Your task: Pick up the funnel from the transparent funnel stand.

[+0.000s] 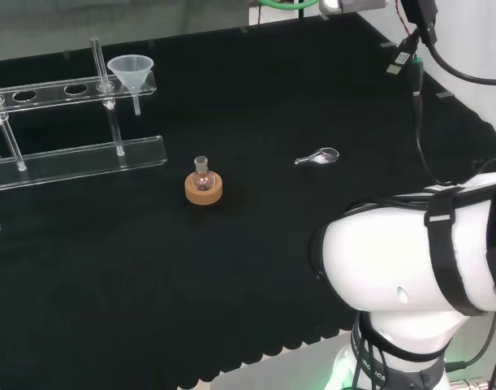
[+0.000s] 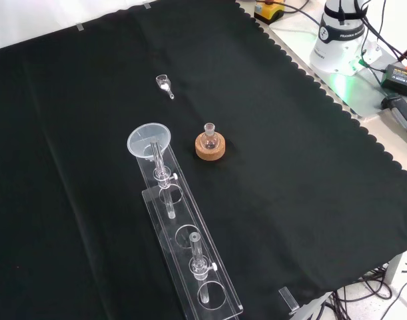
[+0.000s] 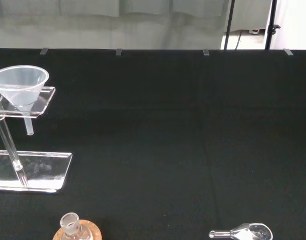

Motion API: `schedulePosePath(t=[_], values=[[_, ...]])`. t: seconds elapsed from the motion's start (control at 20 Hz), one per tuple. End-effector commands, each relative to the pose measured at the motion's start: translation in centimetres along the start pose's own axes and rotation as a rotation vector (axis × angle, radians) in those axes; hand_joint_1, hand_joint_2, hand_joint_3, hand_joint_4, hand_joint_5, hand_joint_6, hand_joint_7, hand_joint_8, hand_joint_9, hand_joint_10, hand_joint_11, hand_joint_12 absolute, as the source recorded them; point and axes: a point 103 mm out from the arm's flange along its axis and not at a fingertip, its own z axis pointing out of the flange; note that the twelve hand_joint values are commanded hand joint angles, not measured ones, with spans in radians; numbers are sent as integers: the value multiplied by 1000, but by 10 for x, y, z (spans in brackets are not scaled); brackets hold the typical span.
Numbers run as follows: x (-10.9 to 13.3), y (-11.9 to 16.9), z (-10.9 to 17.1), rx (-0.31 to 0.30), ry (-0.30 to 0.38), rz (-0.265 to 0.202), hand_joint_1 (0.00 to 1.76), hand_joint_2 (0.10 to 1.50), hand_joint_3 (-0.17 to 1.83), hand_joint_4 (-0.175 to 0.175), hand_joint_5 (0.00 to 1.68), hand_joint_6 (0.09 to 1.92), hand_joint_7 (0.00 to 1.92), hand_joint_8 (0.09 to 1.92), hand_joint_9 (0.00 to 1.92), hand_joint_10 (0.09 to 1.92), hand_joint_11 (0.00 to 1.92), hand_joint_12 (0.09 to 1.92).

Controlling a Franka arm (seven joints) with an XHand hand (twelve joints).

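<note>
Black cloth covers most of the counter (image 1: pixel 256 268), its scalloped edge running along the side nearest my base. Nothing of the task is done yet, as I judge it: the funnel (image 1: pixel 131 71) sits untouched in the end hole of the transparent funnel stand (image 1: pixel 69 154), cone up and spout hanging down through the upper shelf. The whole job is left to me: the approach, the grasp and the lift. Whether my fingers are open or curled I cannot tell.

The funnel looks empty, and the stand's other holes (image 2: pixel 183 235) hold nothing I can make out. Near the stand, on its funnel end in the front view, a small round flask (image 2: pixel 209 138) stands upright in a cork ring (image 2: pixel 210 151); I cannot tell if it holds anything. Farther from the stand, beyond the flask in the head view, lies a small clear scoop (image 1: pixel 322 155), apparently empty.
</note>
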Motion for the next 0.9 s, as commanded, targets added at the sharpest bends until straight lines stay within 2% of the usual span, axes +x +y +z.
schedulePosePath(t=[0.05,0.1,0.15,0.3,0.4,0.5,0.6,0.8,0.9], values=[[2,1,0,-4,-1,2,147,671,488,103,132,181,154,191,245,188,270,867],[3,2,0,4,0,7,75,678,424,115,67,92,78,97,124,95,137,761],[4,4,1,12,3,11,36,680,382,123,32,87,37,87,60,87,66,697],[2,10,6,30,43,8,3,681,315,140,2,87,3,87,5,87,6,580],[-1,16,13,18,78,-1,0,680,285,147,0,87,0,87,0,87,0,476],[-5,25,23,-15,114,-4,0,676,271,154,0,87,0,87,0,87,0,422],[-8,39,37,-72,139,0,0,674,268,156,0,87,0,87,0,87,0,405],[3,73,67,-159,111,0,0,673,267,158,0,87,0,87,0,87,0,396],[16,94,82,-160,109,-11,0,674,267,158,0,87,0,87,0,87,0,395]])
